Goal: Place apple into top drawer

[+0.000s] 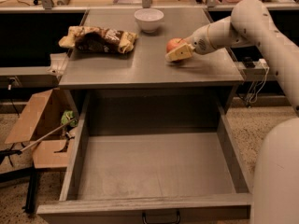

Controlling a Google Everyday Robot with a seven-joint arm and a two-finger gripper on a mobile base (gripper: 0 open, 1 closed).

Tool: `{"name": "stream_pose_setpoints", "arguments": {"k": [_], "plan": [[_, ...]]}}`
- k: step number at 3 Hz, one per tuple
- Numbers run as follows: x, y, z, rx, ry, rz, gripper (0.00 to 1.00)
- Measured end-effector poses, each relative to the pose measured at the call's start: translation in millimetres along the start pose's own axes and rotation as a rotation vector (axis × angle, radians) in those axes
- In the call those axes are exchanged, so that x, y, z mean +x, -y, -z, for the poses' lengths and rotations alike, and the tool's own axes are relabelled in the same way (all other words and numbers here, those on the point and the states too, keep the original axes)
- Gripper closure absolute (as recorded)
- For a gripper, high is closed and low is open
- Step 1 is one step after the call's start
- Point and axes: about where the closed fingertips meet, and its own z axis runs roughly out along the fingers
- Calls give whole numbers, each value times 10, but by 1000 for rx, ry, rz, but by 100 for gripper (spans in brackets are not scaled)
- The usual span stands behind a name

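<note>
The apple (173, 43), small and red-orange, sits on the grey cabinet top (140, 59), right of centre. My gripper (177, 53) reaches in from the right on a white arm and is right at the apple, low over the cabinet top, with its tan tip in front of the fruit. The top drawer (154, 169) is pulled wide open below. Its flat grey bottom is bare, and a small dark handle (160, 217) shows on its front.
A white bowl (149, 19) stands at the back of the cabinet top. A crumpled brown snack bag (98, 38) lies at its left. A cardboard box (39, 129) and a stick lie on the floor to the left. My white base (278, 176) fills the lower right.
</note>
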Motion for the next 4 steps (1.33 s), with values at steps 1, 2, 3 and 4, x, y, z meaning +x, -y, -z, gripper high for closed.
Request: {"name": "stream_pose_setpoints", "arguments": {"k": [1,2,3,4], "plan": [[-44,-217,153,-18,28,32,57],[-186,-549,485,-17,77,104,81],[-236,-946,857,-41,127,171,100],[-240,-947,841,-43,127,170,100]]}}
